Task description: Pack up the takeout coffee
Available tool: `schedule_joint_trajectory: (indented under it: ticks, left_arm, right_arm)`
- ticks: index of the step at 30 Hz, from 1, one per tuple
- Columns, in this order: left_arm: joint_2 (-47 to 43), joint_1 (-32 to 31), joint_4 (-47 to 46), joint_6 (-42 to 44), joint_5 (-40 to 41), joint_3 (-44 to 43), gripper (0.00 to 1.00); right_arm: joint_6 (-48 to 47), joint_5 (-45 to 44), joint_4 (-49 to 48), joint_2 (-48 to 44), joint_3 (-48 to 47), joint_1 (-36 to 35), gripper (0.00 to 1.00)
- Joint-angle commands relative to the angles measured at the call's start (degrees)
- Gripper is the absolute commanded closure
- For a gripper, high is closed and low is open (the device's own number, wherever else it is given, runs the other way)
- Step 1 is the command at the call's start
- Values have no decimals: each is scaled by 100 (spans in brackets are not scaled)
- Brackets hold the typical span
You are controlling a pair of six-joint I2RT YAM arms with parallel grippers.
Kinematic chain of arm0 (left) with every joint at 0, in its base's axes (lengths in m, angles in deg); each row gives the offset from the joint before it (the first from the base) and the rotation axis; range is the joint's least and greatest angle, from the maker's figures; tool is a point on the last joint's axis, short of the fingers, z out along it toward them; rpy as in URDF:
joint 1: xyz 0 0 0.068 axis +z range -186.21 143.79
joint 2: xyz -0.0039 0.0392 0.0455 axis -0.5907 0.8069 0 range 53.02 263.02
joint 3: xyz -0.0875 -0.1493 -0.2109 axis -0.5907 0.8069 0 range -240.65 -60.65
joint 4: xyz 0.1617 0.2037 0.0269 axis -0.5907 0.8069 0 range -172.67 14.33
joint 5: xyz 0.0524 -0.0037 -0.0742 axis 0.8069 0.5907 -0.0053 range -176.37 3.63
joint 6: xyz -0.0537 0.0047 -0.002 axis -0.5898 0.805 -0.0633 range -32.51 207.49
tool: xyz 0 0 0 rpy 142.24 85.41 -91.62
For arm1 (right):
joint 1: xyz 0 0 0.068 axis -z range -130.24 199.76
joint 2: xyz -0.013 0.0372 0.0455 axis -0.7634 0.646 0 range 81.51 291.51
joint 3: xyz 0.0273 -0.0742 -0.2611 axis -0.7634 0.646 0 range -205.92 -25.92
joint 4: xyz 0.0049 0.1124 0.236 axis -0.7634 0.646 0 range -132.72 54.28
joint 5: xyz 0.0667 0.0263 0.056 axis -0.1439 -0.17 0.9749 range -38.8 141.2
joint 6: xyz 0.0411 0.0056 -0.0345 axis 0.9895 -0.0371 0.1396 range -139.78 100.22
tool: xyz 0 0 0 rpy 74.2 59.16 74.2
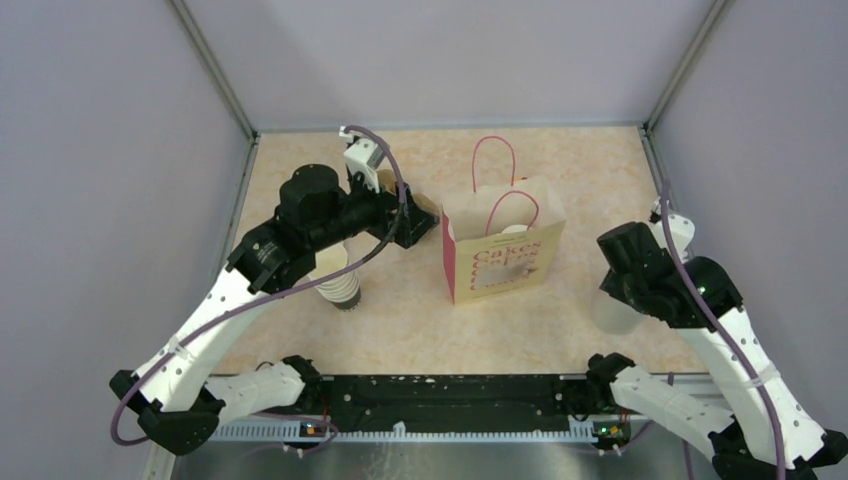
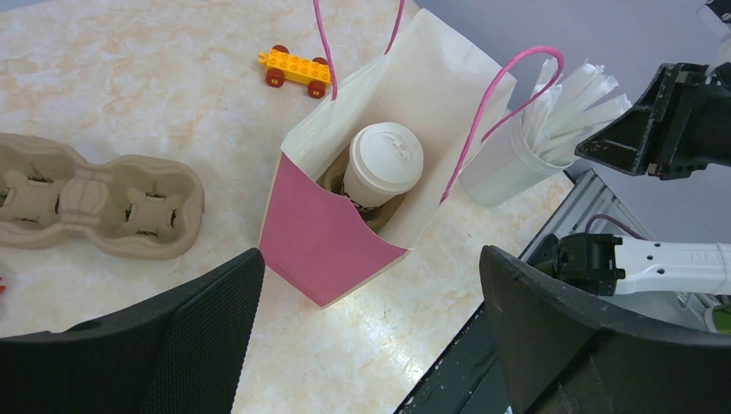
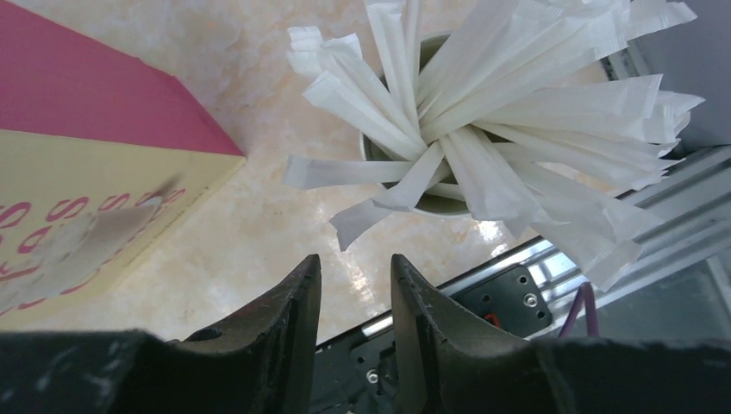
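Note:
The takeout coffee, a white paper cup with a round white lid, stands upright inside the open paper bag on a brown cardboard holder. In the top view the cup's lid shows through the bag's open top. My left gripper is open and empty, held above the bag's near pink side, its fingers wide apart. In the top view it is just left of the bag. My right gripper is empty with a narrow gap between its fingers, hovering near the cup of wrapped sticks.
A brown cardboard cup carrier lies left of the bag, and a yellow toy car lies beyond it. A stack of nested cups stands under the left arm. The cup of sticks stands right of the bag by the front rail.

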Motion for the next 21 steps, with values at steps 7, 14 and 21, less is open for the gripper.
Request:
schedule_joint_trajectory:
  ticks: [7, 14, 21]
  left_arm:
    - [-101, 13, -252, 24, 14, 90, 1]
    - [-87, 14, -281, 24, -15, 112, 1]
    - [-96, 15, -277, 50, 6, 139, 1]
  right_arm:
    - [-1128, -522, -743, 66, 413, 64, 69]
    - [-1088, -473, -800, 144, 606, 65, 73]
    - [-1063, -510, -803, 169, 611, 63, 89]
